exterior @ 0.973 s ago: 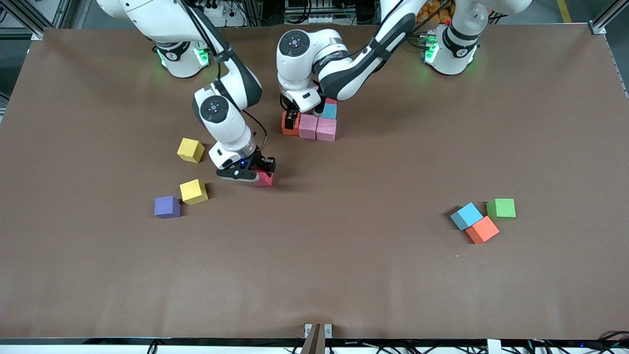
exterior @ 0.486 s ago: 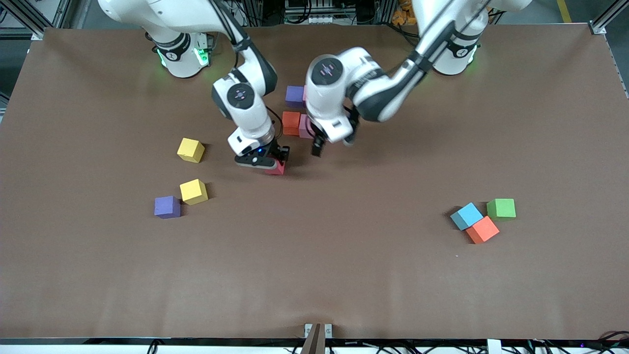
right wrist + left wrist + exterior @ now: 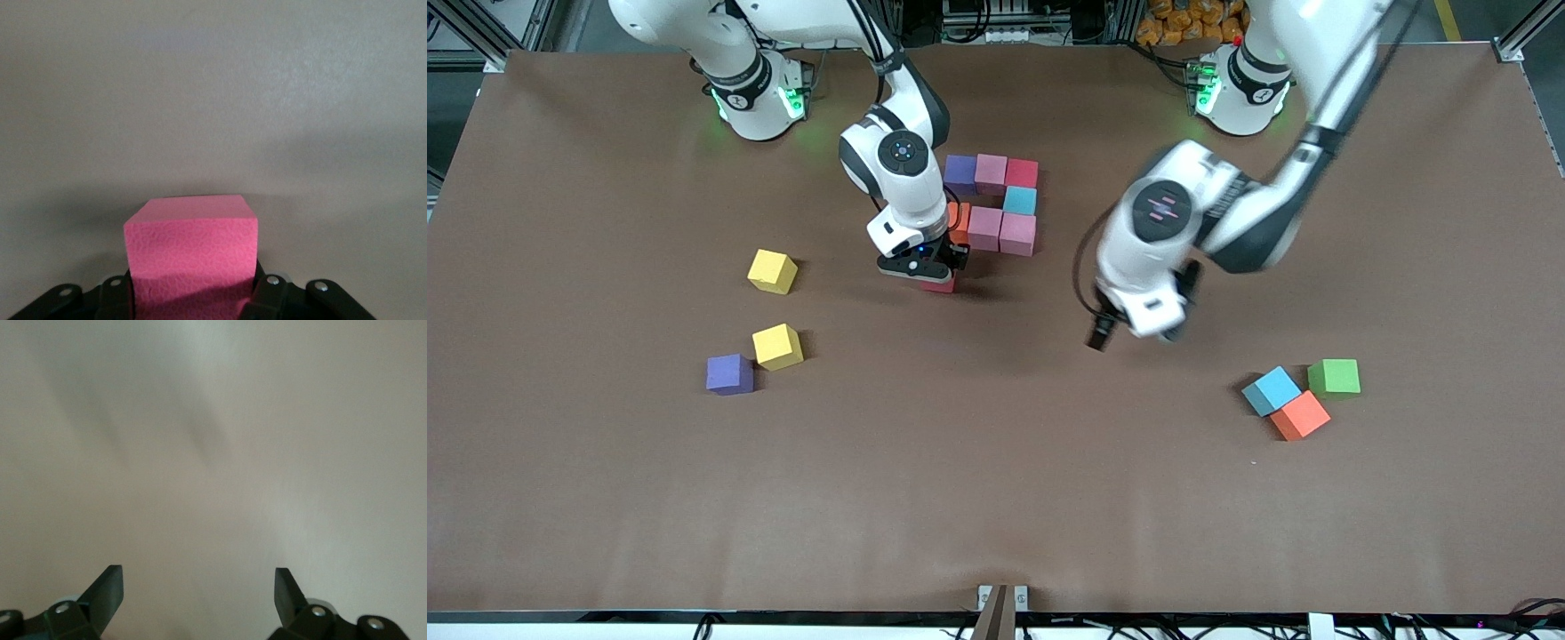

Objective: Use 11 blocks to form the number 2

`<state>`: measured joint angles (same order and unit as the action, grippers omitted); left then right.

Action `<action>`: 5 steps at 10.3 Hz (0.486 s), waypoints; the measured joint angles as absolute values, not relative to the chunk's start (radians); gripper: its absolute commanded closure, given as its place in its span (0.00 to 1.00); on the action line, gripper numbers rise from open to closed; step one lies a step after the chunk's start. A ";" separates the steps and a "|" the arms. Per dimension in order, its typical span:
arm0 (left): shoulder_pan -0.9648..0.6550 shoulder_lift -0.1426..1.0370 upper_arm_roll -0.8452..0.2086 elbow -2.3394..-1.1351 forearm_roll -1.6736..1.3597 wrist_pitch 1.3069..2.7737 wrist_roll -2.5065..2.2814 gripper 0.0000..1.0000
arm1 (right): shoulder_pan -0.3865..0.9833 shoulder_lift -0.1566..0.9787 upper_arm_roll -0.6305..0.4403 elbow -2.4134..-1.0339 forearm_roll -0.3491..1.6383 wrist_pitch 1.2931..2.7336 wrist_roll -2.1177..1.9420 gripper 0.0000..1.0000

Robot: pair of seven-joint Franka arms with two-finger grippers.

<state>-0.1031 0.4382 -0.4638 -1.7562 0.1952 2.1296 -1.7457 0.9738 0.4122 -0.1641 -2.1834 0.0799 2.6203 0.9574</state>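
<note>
A partial figure of touching blocks lies mid-table: a purple block [image 3: 960, 173], a pink block [image 3: 991, 172] and a red block [image 3: 1022, 172] in one row, then a blue block [image 3: 1020, 200]. A row of two pink blocks [image 3: 1000, 231] and an orange block [image 3: 959, 222] follows, the orange one half hidden by the right arm. My right gripper [image 3: 935, 274] [image 3: 190, 297] is shut on a red block [image 3: 940, 285] [image 3: 191, 243], low over the table beside the orange block. My left gripper [image 3: 1136, 336] [image 3: 198, 590] hangs open and empty over bare table.
Two yellow cubes [image 3: 772, 270] [image 3: 777, 346] and a purple cube [image 3: 729, 374] lie toward the right arm's end. A blue cube [image 3: 1271, 390], an orange cube [image 3: 1300, 415] and a green cube [image 3: 1334, 377] cluster toward the left arm's end, nearer the camera than the left gripper.
The right gripper has carried the red block from near the yellow cubes up to the figure's orange block. The left arm has pulled away from the figure toward the blue, orange and green cluster.
</note>
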 measured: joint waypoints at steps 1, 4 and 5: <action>-0.048 0.438 -0.459 -1.757 0.195 2.126 -1.644 0.00 | 0.980 0.415 -0.164 -2.183 0.080 2.606 0.970 0.80; 0.071 0.438 -0.404 -1.762 0.196 2.123 -1.329 0.00 | 0.987 0.418 -0.164 -2.184 0.079 2.590 0.999 0.81; 0.075 0.438 -0.356 -1.762 0.196 2.123 -1.224 0.00 | 0.994 0.419 -0.164 -2.184 0.079 2.588 1.017 0.81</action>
<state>0.0749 0.4381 -0.3556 -1.7616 0.1956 2.1229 -1.2244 0.9936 0.4185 -0.1643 -2.1835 0.0791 2.5883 1.0175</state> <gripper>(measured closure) 0.000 0.441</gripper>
